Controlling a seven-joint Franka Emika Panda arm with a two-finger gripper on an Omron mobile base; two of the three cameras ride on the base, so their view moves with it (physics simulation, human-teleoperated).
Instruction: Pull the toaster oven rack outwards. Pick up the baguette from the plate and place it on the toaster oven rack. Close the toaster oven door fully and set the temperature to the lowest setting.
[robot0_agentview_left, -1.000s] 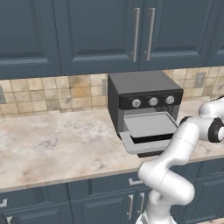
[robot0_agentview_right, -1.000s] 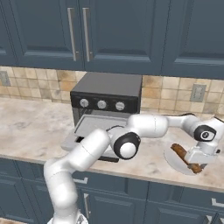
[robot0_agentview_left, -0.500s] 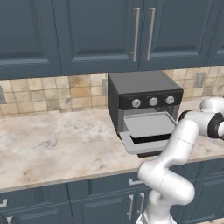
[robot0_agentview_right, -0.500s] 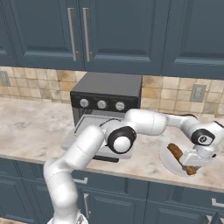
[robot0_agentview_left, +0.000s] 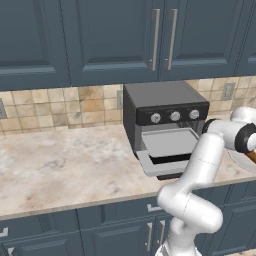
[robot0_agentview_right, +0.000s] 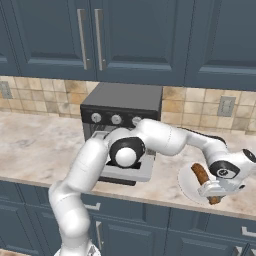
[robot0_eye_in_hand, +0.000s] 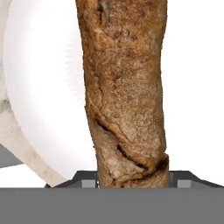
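Compared with the view one second earlier, the arm has lowered its hand onto the plate (robot0_agentview_right: 186, 186) to the right of the toaster oven (robot0_agentview_right: 122, 107). In the right base view the gripper (robot0_agentview_right: 214, 196) was previously held above the near end of the baguette (robot0_agentview_right: 200, 174); it is now down at that end, with the wrist tilted lower toward the counter (robot0_agentview_right: 40, 145). The jaws, apart in the earlier frames, are now drawn in and clamped on the baguette. In the hand view the baguette (robot0_eye_in_hand: 127, 92) runs straight up from between the finger tips, its crust cracked near the gripped end, and the white plate (robot0_eye_in_hand: 39, 100) lies beneath it on both sides.

The baguette is on the plate, which sits on the counter just beside the oven's right side. Whether the loaf has left the plate surface cannot be determined.

The oven itself is unchanged from the earlier frames. The toaster oven door (robot0_agentview_left: 152, 166) hangs open and down at the front. The toaster oven rack (robot0_agentview_left: 170, 141) is drawn outward over it. Three silver knobs (robot0_agentview_left: 175, 116) sit in a row on the black control strip.

No brand, label or readable writing appears on the oven, plate or cabinets (robot0_agentview_left: 100, 35).
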